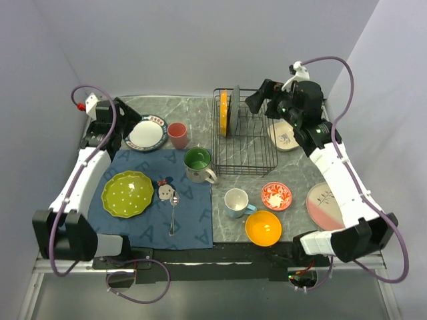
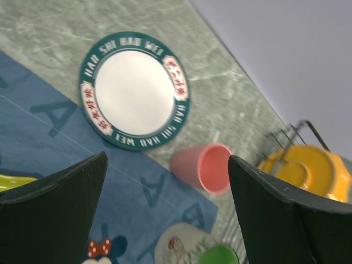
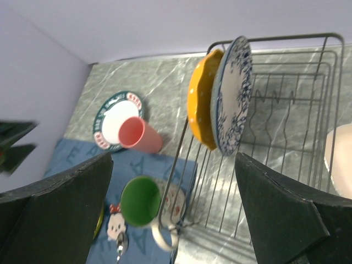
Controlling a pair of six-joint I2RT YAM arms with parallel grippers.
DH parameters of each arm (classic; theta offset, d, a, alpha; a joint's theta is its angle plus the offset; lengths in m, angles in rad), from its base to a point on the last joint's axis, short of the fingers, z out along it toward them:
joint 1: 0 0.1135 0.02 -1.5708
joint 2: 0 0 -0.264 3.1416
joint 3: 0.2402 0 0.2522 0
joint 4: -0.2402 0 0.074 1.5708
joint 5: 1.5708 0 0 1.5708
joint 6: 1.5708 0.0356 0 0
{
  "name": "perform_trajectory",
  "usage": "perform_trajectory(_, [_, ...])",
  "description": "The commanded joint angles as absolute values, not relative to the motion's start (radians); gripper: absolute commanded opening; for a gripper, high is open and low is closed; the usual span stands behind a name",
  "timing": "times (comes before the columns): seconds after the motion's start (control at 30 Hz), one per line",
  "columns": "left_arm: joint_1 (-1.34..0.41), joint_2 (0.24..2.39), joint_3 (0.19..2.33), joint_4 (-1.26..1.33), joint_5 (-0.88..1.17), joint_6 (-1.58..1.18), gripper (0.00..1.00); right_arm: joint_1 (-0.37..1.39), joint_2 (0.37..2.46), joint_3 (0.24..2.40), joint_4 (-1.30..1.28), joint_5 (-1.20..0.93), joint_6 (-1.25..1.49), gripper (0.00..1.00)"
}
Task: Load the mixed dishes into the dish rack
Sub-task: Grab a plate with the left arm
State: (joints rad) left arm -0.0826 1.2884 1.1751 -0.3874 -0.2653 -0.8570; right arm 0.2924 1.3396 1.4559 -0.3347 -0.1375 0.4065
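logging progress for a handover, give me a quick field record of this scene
dish rack holds: orange plate, blue-patterned plate, both standing on edge
left gripper: open, empty, near green-rimmed plate
right gripper: open, empty, above the rack
not yet loaded: pink cup, green mug, lime-green plate, orange bowl, red-patterned dish, others

dish rack point(image 1: 253, 152): orange plate point(image 1: 223, 113) upright inside | right pincer point(image 1: 254, 101): above rack's far edge
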Motion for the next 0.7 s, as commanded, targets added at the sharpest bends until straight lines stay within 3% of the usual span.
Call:
perform_trajectory(0.0, [-0.032,1.364,1.178,-0.285,-0.279,-0.923,0.97,0.301,1.244,1.402,-0.345,-0.201,0.416,0.99])
perform_trajectory(0.47, [0.041,1.730,1.285,-0.296,-0.253,-0.853,0.99,0.299,1.154,1.287,-0.379,-0.244,0.446,0.95])
perform_trajectory(0.67, [0.063,1.804,1.246,-0.252,-0.197,-0.854,0.83,0.301,1.140,1.253,-0.391,-0.242,0.457,0.94])
